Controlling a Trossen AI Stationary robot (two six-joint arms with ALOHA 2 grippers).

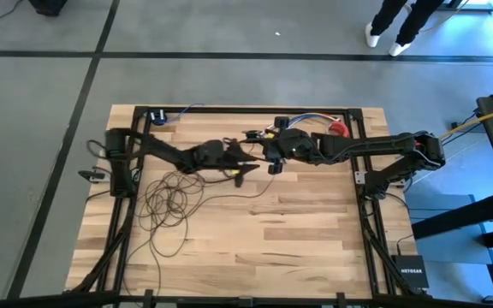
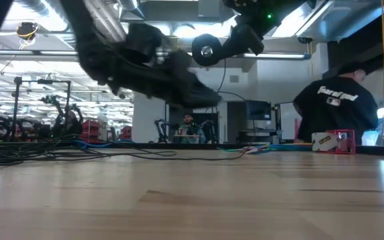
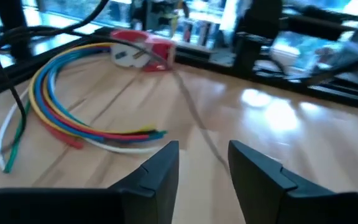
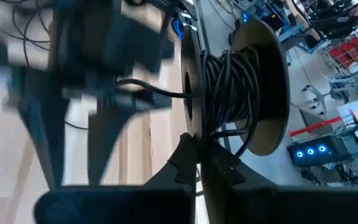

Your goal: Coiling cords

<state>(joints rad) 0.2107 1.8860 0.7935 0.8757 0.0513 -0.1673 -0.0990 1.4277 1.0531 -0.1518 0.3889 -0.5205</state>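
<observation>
Cords (image 1: 171, 198) sprawl at 8 o'clock of the left gripper (image 1: 245, 168), its jaws apart, empty; right gripper (image 4: 197, 163) clamps a spool (image 4: 241, 87).

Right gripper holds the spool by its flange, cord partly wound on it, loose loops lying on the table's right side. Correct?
Not quite. The loose loops lie on the table's left side, as the high view shows. The rest stands: the right gripper is shut on the spool's flange, with cord partly wound on it.

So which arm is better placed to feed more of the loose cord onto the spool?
Probably the left: its pincer is open above the table by the loose cord, while the right pincer is shut on the spool.
</observation>
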